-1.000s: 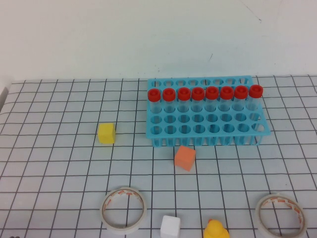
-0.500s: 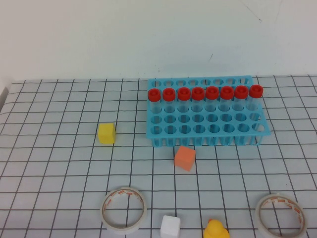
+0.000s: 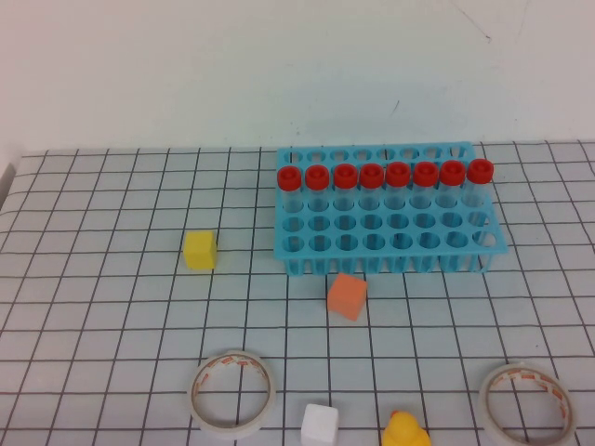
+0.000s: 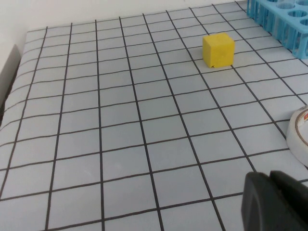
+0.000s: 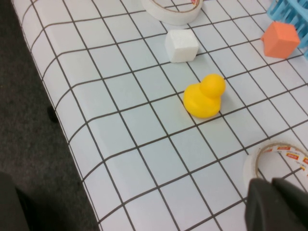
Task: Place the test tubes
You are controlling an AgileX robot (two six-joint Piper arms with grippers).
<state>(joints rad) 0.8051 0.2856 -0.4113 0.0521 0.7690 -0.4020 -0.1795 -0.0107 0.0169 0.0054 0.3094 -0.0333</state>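
Note:
A blue test tube rack stands at the back of the gridded table, and its corner shows in the left wrist view. Several red-capped test tubes stand upright in one row of it. My left gripper is shut and empty, low over the table's left front area. Shut and empty too, my right gripper hovers by a tape roll near the table's front right edge. Neither arm appears in the high view.
A yellow cube lies left of the rack, an orange cube in front of it. Two tape rolls, a white cube and a yellow duck lie near the front edge. The table edge drops off beside the right gripper.

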